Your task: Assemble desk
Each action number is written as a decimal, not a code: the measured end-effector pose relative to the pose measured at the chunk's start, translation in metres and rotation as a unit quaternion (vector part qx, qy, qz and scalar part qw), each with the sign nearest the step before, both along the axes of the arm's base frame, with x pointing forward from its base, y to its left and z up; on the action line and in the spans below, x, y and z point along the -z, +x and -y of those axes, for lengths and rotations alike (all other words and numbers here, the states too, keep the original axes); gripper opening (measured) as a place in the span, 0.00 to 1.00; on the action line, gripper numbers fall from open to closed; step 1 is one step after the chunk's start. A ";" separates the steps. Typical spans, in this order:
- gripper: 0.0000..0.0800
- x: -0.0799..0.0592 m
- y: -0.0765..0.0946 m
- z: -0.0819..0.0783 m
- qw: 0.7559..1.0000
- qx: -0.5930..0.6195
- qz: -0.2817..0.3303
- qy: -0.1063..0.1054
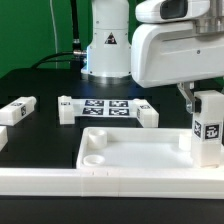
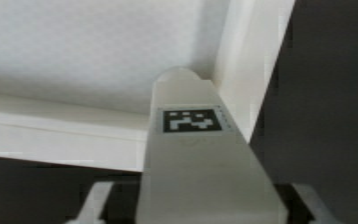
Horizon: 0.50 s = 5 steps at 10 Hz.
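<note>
Exterior view: black table [image 1: 45, 135], green backdrop [image 1: 25, 25] beyond. White slab [image 1: 140, 152] just below jaws. Gripper [image 1: 203, 100] clamped on upright leg [image 1: 208, 130], reaching down from jaws to slab's corner. Loose leg [image 1: 18, 110] well away from jaws.

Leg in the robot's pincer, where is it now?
The leg is upright in the pincer on the exterior view's right, at the slab's corner on that side, with the marker board farther back.

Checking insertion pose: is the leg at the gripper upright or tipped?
Upright: in the exterior view the leg stands vertical in the gripper, over the slab. Whether it is seated: cannot tell.
</note>
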<state>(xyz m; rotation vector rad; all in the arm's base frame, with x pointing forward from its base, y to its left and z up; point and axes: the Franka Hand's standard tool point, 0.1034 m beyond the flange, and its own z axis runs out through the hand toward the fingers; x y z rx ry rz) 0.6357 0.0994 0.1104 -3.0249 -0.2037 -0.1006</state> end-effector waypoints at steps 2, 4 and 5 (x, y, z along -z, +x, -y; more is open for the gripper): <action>0.36 0.000 0.001 0.001 0.991 0.131 -0.013 0.008; 0.36 0.001 0.001 0.001 0.979 0.201 -0.021 0.012; 0.36 0.001 0.001 0.002 0.967 0.253 -0.026 0.016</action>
